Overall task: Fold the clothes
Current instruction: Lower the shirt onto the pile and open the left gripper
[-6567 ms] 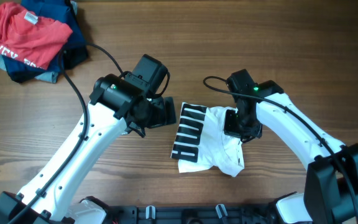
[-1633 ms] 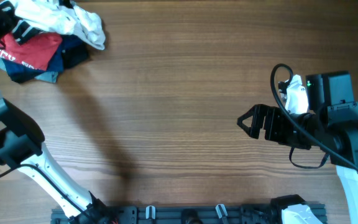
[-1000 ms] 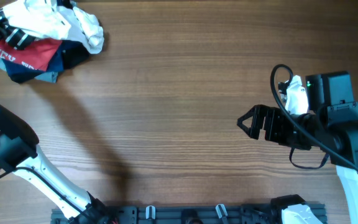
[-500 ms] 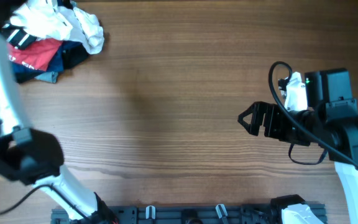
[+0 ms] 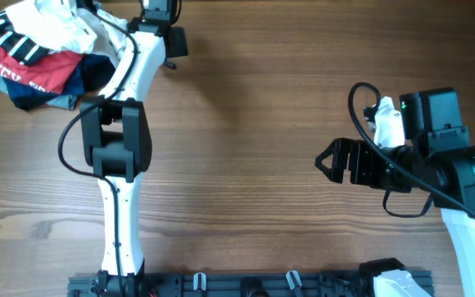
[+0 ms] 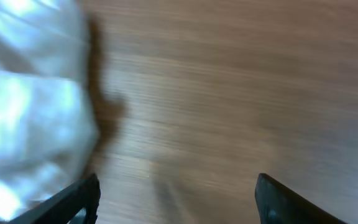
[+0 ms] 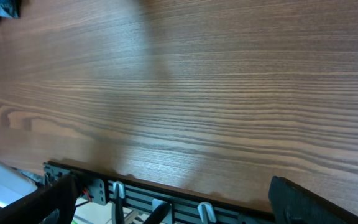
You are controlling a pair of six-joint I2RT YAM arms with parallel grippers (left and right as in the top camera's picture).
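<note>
Wood table (image 5: 246,99) fills pretty much the whole overhead view. L arm (image 5: 118,140) runs from the front edge all the way up to the far-left corner. R arm (image 5: 460,173) sits over on the right side, pointing in toward the middle.

The clothes are all in one heap in that far-left corner. The white shirt (image 5: 52,25) is bunched up and wrinkled on top, w/ a black-and-white striped bit showing on its left side. It lies on a red printed tee (image 5: 31,73), and navy stuff (image 5: 93,74) sticks out from under both.

Left gripper (image 6: 176,199): wrist cam is blurry, but the fingers are wide apart w/ only bare wood between them. White cloth is just off to the side, not in the claw.

Right gripper (image 7: 176,196): jaws spread wide too, nothing in them, well away from the pile.

Black rail (image 5: 254,283) runs along the front edge.
</note>
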